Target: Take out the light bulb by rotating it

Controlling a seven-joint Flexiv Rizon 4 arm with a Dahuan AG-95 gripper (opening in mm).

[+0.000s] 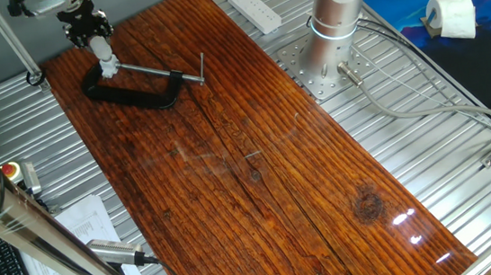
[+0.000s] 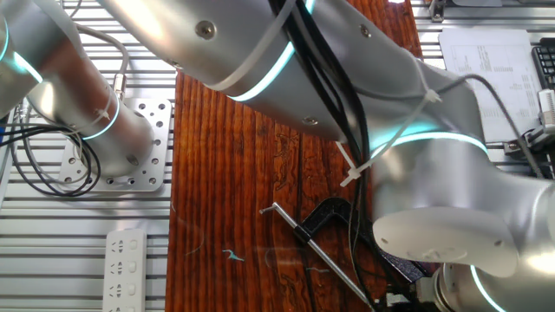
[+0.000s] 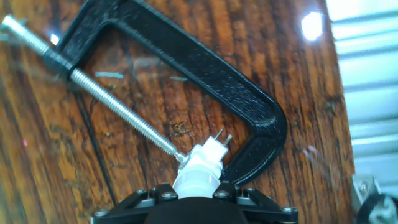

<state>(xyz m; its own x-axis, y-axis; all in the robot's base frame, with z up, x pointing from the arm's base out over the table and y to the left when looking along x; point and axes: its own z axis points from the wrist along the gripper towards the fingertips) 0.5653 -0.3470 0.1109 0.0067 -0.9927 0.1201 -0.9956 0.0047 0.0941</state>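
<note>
The light bulb (image 3: 200, 165) was held just ahead of the gripper (image 3: 198, 200), fingers clamped on its white body. The clamp (image 3: 205, 68) lay directly beyond, its screw tip beside the bulb. Open table (image 1: 268, 180) was seen past the clamp.

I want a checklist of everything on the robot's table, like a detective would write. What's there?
Surface: brown wooden board lying on a ribbed metal table.
Job's things: white light bulb, held in the gripper above the board, beside the black C-clamp's screw tip.
Clutter: nothing seen on the board apart from the clamp.
Grippers: gripper holding the bulb in its fingers.
Cables: grey cables run from the arm's base across the metal table.
Surroundings: white power strip, toilet paper roll, printed paper sheet.
</note>
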